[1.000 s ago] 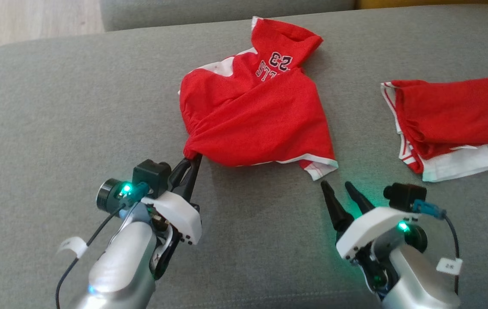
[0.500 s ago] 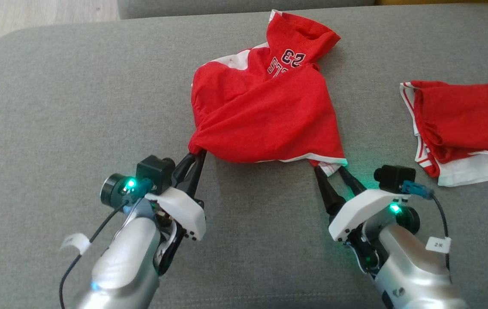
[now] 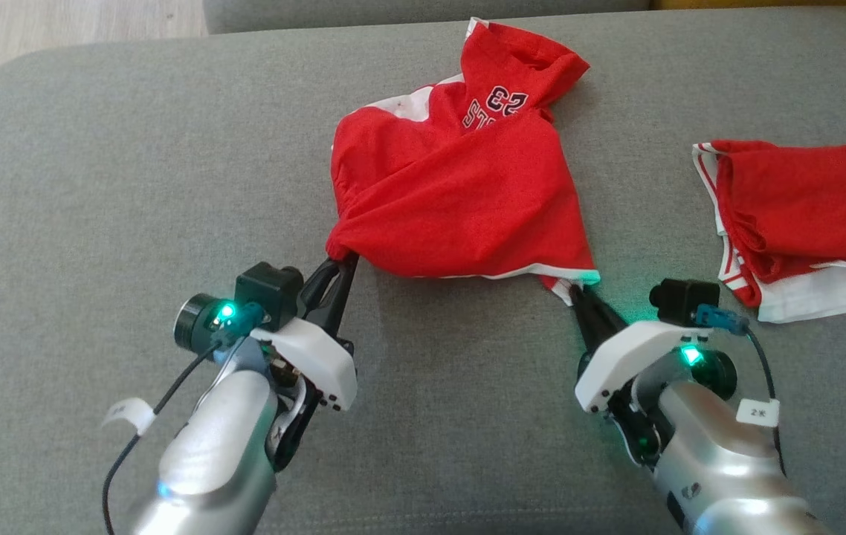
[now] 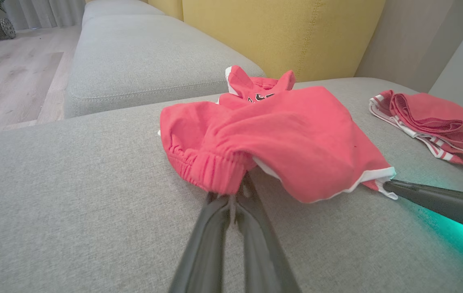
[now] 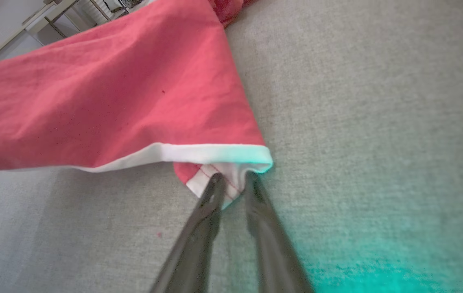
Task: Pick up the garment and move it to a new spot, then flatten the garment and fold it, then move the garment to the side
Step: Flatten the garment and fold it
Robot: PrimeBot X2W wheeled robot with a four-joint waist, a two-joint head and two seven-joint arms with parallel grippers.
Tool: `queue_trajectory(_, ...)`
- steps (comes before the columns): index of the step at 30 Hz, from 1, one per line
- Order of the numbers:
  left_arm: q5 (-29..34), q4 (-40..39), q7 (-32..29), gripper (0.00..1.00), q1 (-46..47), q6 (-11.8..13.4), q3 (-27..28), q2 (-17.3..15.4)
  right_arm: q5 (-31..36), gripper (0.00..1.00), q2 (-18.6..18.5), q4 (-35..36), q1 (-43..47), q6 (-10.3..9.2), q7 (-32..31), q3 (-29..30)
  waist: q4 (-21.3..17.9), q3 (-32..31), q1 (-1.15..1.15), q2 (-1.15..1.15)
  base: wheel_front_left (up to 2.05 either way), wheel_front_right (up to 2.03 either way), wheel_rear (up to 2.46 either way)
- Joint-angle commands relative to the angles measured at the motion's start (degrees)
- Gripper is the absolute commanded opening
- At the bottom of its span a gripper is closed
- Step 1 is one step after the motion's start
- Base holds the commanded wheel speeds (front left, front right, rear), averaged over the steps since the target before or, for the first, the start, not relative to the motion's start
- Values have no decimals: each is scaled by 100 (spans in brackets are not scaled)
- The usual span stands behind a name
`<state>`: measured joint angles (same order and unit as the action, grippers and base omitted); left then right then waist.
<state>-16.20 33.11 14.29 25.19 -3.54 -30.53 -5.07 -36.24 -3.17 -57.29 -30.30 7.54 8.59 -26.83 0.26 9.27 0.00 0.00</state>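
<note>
Grey sofa cushion (image 3: 96, 223) carries everything I'm working on. Nearest me, my left gripper (image 3: 340, 261) is clamped tight on the gathered waistband corner of the red garment (image 3: 460, 200). My right gripper (image 3: 580, 291) has its fingers drawn narrow, pinching the white-trimmed hem corner. The garment lies crumpled mid-cushion, reaching toward the far edge, with the number 23 showing. A second red garment (image 3: 802, 200), folded, lies at the right edge. Beyond stands a yellow backrest (image 4: 280, 32).
</note>
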Motion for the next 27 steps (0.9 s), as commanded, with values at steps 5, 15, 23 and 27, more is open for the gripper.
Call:
queue_trajectory(5,56,-142,71,0,249,5,299,-62,199,0,29,-352,-174,-5,189,-115,-27,-79,0,0,0,0,0)
queue_trajectory(15,-143,-237,71,0,138,35,578,-72,1644,0,-524,-1170,-828,-5,517,-90,-83,-420,0,0,0,0,0)
queue_trajectory(23,-291,-473,52,0,51,-6,674,-155,3004,0,-1585,-1100,-1423,-5,567,-458,-59,-731,0,0,0,0,0)
queue_trajectory(27,-352,-684,-48,0,-11,-21,680,-237,3516,0,-1930,-929,-1612,-5,538,-569,-47,-874,0,0,0,0,0)
